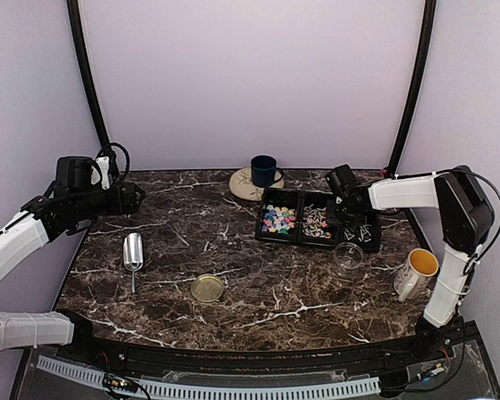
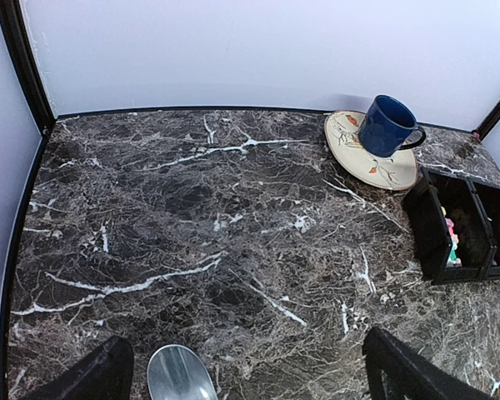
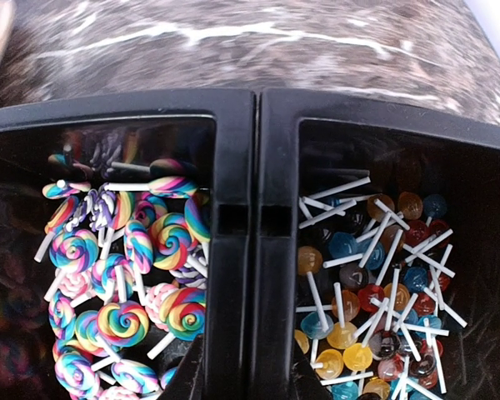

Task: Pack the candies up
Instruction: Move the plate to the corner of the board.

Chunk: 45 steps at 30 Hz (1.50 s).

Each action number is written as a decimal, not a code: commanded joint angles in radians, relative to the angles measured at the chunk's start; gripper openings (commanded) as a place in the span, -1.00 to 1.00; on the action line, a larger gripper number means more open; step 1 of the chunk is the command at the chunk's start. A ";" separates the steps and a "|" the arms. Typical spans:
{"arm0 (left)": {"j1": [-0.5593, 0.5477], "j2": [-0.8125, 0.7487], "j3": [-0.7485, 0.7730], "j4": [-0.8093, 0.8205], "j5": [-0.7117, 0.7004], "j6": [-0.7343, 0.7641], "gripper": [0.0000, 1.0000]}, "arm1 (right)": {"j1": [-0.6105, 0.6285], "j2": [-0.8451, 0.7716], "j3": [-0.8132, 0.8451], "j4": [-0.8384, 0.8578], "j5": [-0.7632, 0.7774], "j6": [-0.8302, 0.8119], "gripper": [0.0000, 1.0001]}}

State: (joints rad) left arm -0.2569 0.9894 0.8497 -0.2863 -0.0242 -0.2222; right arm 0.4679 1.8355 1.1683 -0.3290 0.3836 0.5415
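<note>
The candies lie in a black three-part tray (image 1: 271,235) at the right rear: pastel pieces (image 1: 278,219), pink-and-white ones (image 1: 316,222) and pale stick-like ones (image 1: 362,233). In the right wrist view they are rainbow swirl lollipops (image 3: 125,267) and small round lollipops on white sticks (image 3: 375,300). My right gripper (image 1: 346,204) (image 3: 246,375) straddles the tray's divider (image 3: 254,250), with a finger pressed on each side. My left gripper (image 1: 133,200) (image 2: 250,383) is open and empty, above the table's left side. A metal scoop (image 2: 179,379) lies below it.
The scoop (image 1: 133,250) lies at the left. A gold lid (image 1: 207,288) lies near the front middle. A small clear jar (image 1: 347,257) stands in front of the tray. A white mug (image 1: 417,271) is at the right. A blue cup (image 1: 263,171) sits on a saucer (image 1: 243,187).
</note>
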 commanded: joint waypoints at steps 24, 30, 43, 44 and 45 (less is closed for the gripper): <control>0.008 -0.008 -0.008 -0.001 -0.009 -0.010 0.98 | 0.268 0.275 0.423 -0.194 0.017 0.042 -0.69; 0.007 -0.008 -0.008 -0.001 -0.006 -0.010 0.98 | 0.324 0.324 0.524 -0.165 -0.060 0.066 -0.50; 0.008 0.013 -0.004 -0.008 0.014 -0.006 0.98 | 0.395 0.393 0.684 -0.081 -0.230 0.035 0.10; 0.007 0.020 -0.001 -0.012 0.020 -0.002 0.98 | 0.396 0.386 0.684 -0.072 -0.242 0.028 0.13; 0.007 0.028 0.002 -0.016 0.026 0.003 0.98 | 0.396 0.373 0.679 -0.067 -0.252 0.019 0.16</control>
State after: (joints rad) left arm -0.2569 0.9962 0.8497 -0.2867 -0.0189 -0.2226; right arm 0.8444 2.2257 1.8103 -0.4919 0.2104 0.5926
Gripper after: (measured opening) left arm 0.989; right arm 0.557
